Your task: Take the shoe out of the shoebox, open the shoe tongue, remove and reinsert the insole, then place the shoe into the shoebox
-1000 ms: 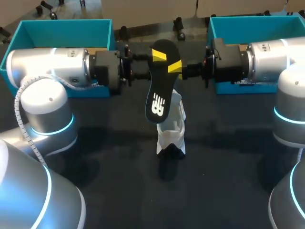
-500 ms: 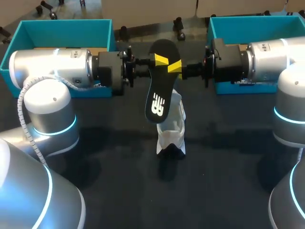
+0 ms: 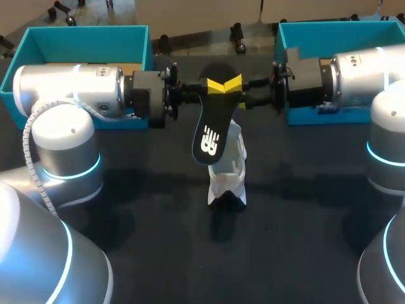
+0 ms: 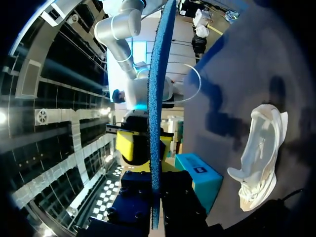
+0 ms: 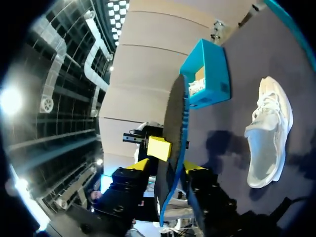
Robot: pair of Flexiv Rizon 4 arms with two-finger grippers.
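Since a second ago the left arm has slid towards the middle. Its gripper [image 3: 215, 85] has come lower on the insole [image 3: 209, 136], so its yellow tip now sits right beside the right gripper's [image 3: 233, 82] tip and the two form a V. Before, the left tip was higher and the right tip lower, with a gap between them. The right tip has risen a little. The insole's toe end above the tips is now darker and harder to make out. The insole's lower part and the shoe [image 3: 229, 168] have not moved.

The insole hangs in the air above the table [image 3: 158, 253], black top side towards the head view, toe end up and heel end down. Both grippers meet on its upper part, the left from the left side and the right from the right. In each wrist view the insole shows edge-on, running straight out between that gripper's own fingers, which press on its two faces. So each claw is clamped on the insole, with the other claw's yellow tips just ahead on the same piece.

The white shoe lies on the table under the insole's heel end, apart from both grippers. The left box [image 3: 88, 38] and the right box [image 3: 335, 31], both teal, stand at the far side behind the arms.
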